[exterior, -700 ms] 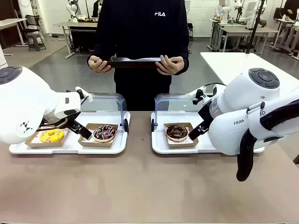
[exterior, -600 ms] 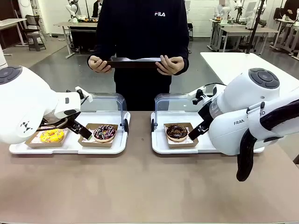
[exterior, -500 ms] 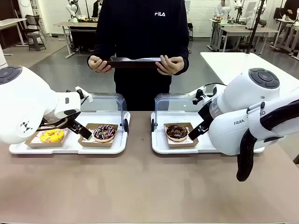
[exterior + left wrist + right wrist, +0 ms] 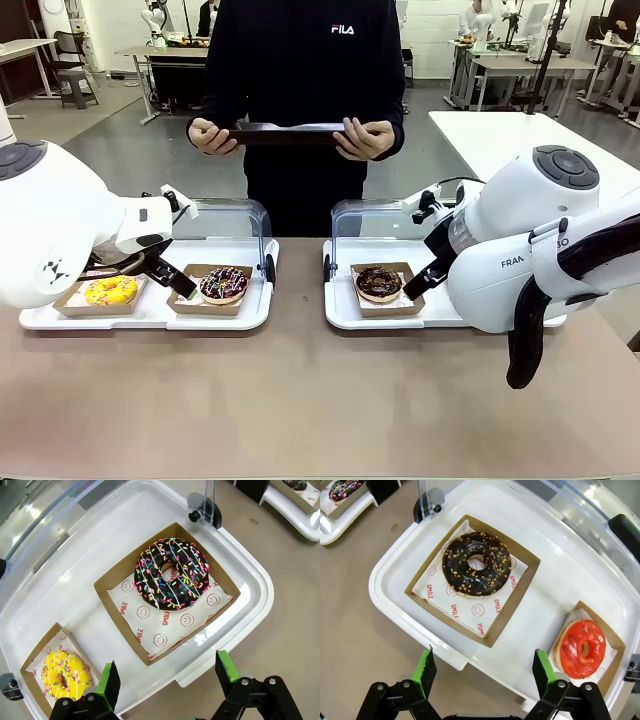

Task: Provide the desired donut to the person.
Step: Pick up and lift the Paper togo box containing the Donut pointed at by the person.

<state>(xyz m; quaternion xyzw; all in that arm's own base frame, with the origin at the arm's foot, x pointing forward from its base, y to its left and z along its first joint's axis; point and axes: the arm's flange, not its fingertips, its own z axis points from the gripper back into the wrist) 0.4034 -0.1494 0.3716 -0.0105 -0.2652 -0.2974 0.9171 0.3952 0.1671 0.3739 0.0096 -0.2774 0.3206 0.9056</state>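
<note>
No donut picked yet

My left end effector [image 4: 166,672] hung spread by the sprinkled donut [image 4: 172,574], and my right end effector [image 4: 483,665] hung spread by the chocolate donut [image 4: 477,564]. Both were empty. The donuts lay in trays [image 4: 250,580] at the desk's [image 4: 300,400] far edge, and the person [image 4: 300,70] held a plate [image 4: 290,134].

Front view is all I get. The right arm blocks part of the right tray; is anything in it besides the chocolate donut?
Observer: Yes, a red-glazed donut lies farther along the white tray, apart from the chocolate donut.
Operator: What is under the sprinkle donut on the left?
Observer: White paper printed with SMILE and smiley faces.
Operator: Is the left gripper holding anything?
Observer: No, its jaws stand open and hold nothing.
</note>
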